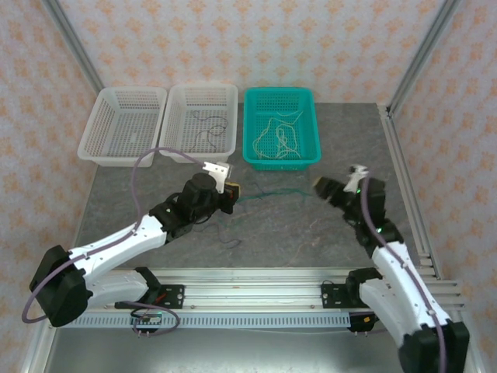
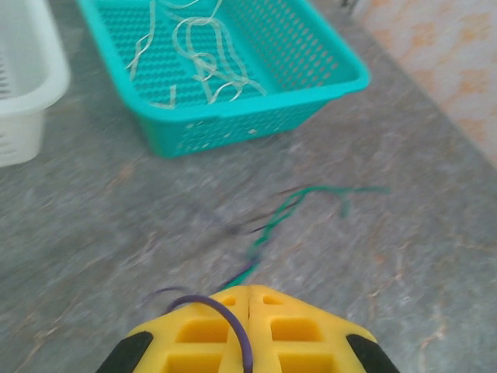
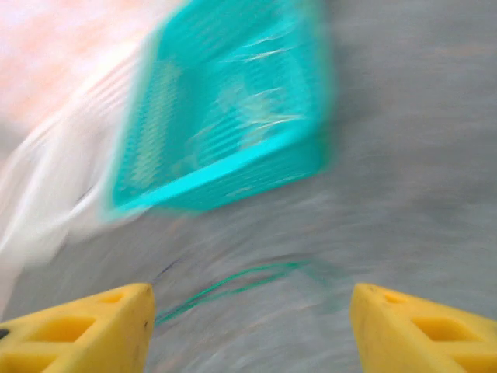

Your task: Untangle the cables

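Note:
My left gripper [image 1: 233, 191] [image 2: 248, 292] is shut, high over the table in front of the teal basket. A dark purple cable [image 2: 227, 317] loops over its yellow fingers into the seam between them. From its tips a green cable [image 2: 289, 208] [image 1: 272, 193] [image 3: 233, 283] runs out flat across the table, with a dark purple strand twisted along its near part. My right gripper [image 1: 321, 186] [image 3: 248, 326] hangs to the right of the green cable's far end, jaws wide apart with nothing between them. Several cream-white cables [image 1: 279, 137] [image 2: 203, 54] lie in the teal basket.
The teal basket [image 1: 312, 148] [image 2: 256, 124] [image 3: 233, 175] stands at the back centre, with two white baskets [image 1: 128, 97] [image 1: 203, 92] to its left. The middle white basket holds a dark cable [image 1: 211, 129]. A short dark strand [image 1: 231, 243] lies near the front rail.

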You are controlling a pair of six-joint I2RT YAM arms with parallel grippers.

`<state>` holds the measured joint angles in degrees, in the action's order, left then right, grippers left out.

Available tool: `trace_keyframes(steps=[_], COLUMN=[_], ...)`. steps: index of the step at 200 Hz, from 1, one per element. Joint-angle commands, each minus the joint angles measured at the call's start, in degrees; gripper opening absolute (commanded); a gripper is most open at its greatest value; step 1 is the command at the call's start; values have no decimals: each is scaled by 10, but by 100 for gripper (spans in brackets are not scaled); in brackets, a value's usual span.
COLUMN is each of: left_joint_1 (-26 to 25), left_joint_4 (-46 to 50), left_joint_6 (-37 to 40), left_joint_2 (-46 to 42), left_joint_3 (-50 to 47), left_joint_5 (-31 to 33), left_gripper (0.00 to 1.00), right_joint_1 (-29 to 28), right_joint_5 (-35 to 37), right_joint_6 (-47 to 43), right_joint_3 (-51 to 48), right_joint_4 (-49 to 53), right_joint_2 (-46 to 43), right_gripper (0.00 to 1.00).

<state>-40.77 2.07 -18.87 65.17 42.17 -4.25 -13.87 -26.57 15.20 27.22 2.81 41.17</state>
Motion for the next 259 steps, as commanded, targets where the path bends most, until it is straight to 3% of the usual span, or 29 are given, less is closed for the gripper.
trace_keyframes(steps=[1,17,28,48,74,116,162,188,206,221,247,259], left_joint_1=[1,0,0,0,0,1,0,0,0,0,4,28], left_joint_4=[96,88,83,80,80,73,62,62,63,67,103,142], left_joint_6=[20,28,33,41,48,52,47,46,45,44,14,-23], left_joint_2=[-34,-62,-77,-95,-108,-113,-124,-127,-130,-135,-154,-165], left_joint_3=[19,4,-1,-3,-5,-10,-16,-15,-16,-16,-14,-10], left_joint_5=[54,41,32,20,11,-2,1,5,12,25,109,151], left_gripper=[0,0,0,0,0,0,0,0,0,0,0,0], right_joint_1=[-93,-162,-189,-214,-229,-240,-249,-262,-264,-263,-263,-263], right_joint_5=[-67,-89,-72,-83,-81,-115,-136,-133,-138,-131,-87,-50], right_joint_6=[-258,-416,-473,-571,-639,-675,-660,-655,-632,-614,-563,-527], right_joint_3=[-51,-51,-18,34,88,139,162,166,163,160,121,85], right_joint_4=[-194,-221,-202,-173,-173,-213,-267,-279,-296,-297,-344,-388], right_joint_2=[5,62,123,222,319,421,496,518,524,520,494,473], right_gripper=[69,71,77,79,80,78,50,41,24,0,0,0])
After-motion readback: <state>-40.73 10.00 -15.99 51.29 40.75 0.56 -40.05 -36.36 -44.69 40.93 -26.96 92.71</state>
